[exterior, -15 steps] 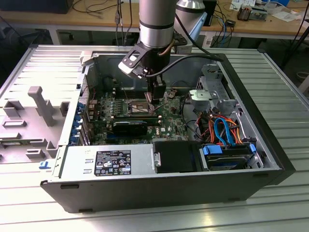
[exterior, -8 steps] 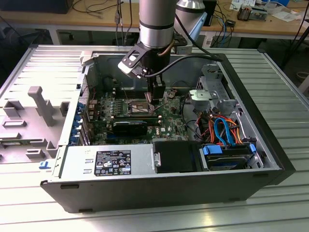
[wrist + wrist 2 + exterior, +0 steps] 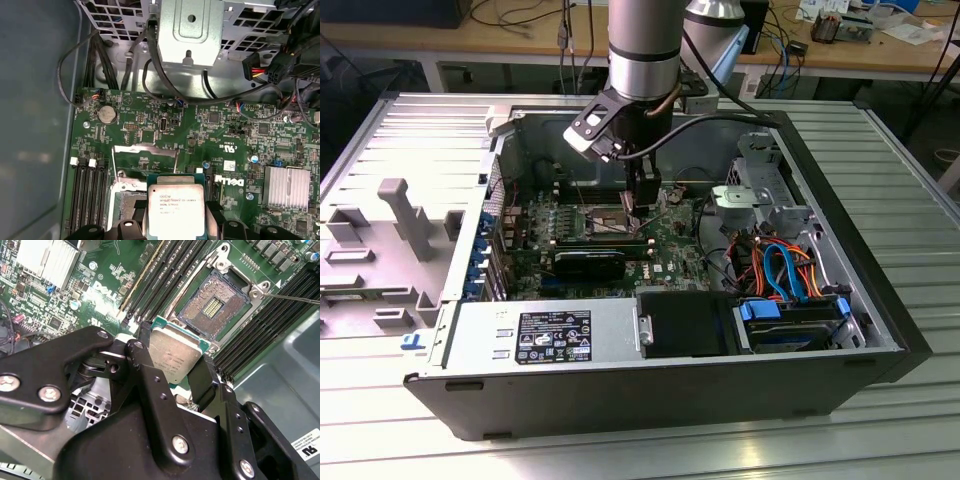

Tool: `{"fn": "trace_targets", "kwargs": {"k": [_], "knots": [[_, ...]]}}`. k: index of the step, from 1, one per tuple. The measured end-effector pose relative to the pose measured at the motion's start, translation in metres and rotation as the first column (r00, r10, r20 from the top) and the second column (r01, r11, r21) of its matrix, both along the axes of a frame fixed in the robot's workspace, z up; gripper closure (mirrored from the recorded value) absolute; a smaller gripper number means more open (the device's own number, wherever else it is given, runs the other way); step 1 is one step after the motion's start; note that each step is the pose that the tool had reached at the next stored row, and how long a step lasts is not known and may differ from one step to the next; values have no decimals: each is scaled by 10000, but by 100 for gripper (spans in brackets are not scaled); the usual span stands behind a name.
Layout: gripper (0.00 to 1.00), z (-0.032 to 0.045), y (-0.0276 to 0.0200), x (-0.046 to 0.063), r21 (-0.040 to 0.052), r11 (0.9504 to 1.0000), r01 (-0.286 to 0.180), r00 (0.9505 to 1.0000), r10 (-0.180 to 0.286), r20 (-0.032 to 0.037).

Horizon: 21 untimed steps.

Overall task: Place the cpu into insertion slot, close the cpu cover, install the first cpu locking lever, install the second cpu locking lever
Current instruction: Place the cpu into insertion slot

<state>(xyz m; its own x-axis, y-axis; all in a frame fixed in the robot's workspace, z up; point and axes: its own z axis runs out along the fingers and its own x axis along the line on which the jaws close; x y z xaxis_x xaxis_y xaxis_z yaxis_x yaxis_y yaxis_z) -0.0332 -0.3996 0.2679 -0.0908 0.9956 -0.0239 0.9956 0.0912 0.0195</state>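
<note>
One open computer case (image 3: pixel 650 400) sits on the ribbed metal tabletop (image 3: pixel 620 455). Sweeping from the exterior view's left, there's a grey plastic moulding (image 3: pixel 395 225) lying outside the case, then the grey power supply (image 3: pixel 545 335) along the near wall. The arm (image 3: pixel 642 50) hangs straight over the green motherboard (image 3: pixel 670 250) in the middle. Out on the exterior view's right, orange and blue cables (image 3: pixel 785 270) tangle above a blue-tabbed drive (image 3: pixel 790 325). Now to the business end in the second wrist view: two black fingers (image 3: pixel 145 370) are clamped on the cpu (image 3: pixel 175 355), pinching it by opposite edges. Look at that chip: small, flat and square, with a dull silvery top carrying faint print and a thin green border peeking out round the metal. It's up off the board, not seated, with the insertion slot (image 3: pixel 215 302) just beyond it. That slot lies wide open, a dark square field of contacts with a golden patch at its centre and a shiny metal rim around it. Long black memory slots (image 3: pixel 170 280) run along both sides of it. In the first wrist view the cpu cover (image 3: pixel 145 149) shows as a silvery frame just past the chip, swung clear of the socket.
</note>
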Motion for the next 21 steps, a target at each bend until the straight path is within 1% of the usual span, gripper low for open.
{"fn": "trace_targets", "kwargs": {"k": [21], "knots": [[45,-15,0,0,0,9984,558,9984,-558,0]]}}
